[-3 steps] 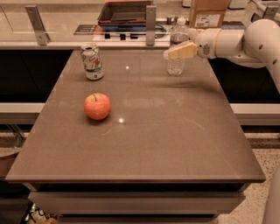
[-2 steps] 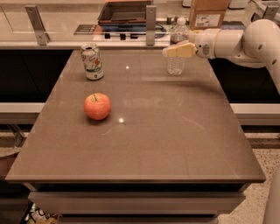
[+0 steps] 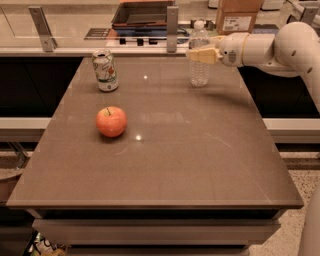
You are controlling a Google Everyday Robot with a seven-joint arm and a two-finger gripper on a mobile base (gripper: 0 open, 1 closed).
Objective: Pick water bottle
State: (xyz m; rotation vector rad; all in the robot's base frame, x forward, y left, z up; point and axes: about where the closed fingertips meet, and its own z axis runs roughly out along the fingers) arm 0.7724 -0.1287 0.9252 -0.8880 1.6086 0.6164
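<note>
The water bottle [image 3: 199, 67] is a tall clear ribbed plastic bottle with a white cap. It stands upright at the far right of the brown table [image 3: 165, 165]. My gripper [image 3: 199, 54] reaches in from the right on a white arm. Its pale yellow fingers [image 3: 202, 55] lie across the bottle's upper body, at label height. The bottle's base rests on the table.
A white printed drink can [image 3: 104, 70] stands at the far left of the table. A red apple [image 3: 111, 121] lies left of centre. Behind the table runs a counter with a dark tray [image 3: 142, 15] and a cardboard box [image 3: 237, 15].
The gripper has shifted slightly left along the bottle. The bottle has shifted slightly left too; the can and apple stand where they were.
</note>
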